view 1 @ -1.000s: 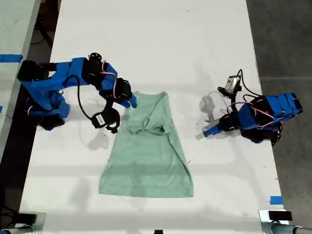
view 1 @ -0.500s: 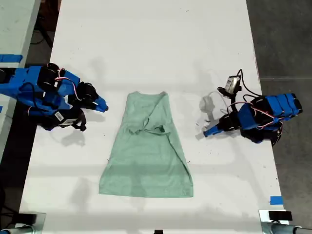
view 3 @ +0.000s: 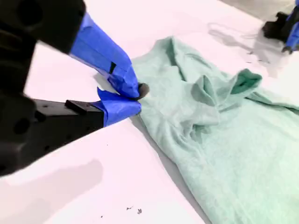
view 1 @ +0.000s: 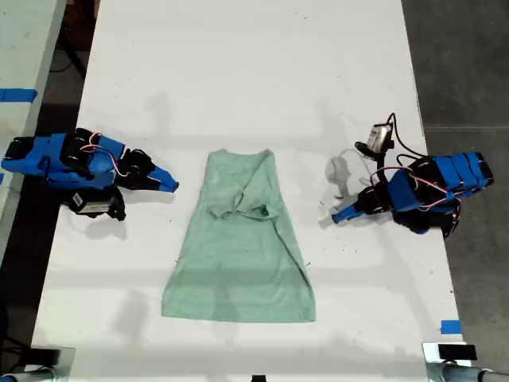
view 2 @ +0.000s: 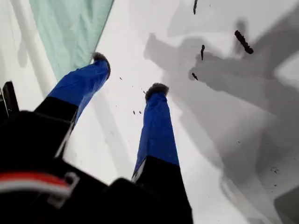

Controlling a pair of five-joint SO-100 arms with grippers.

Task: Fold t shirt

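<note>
While the soft pale mint-green fabric t shirt (view 1: 241,243) lies partly folded on the white surface (view 1: 246,72), its wide hem nearest the camera, both blue end effectors rest beside it empty. My second end effector (view 1: 169,183), tips pressed together, sits at the exterior view's left; my first end effector (view 1: 338,216), fingers spread apart, at its right.
</note>
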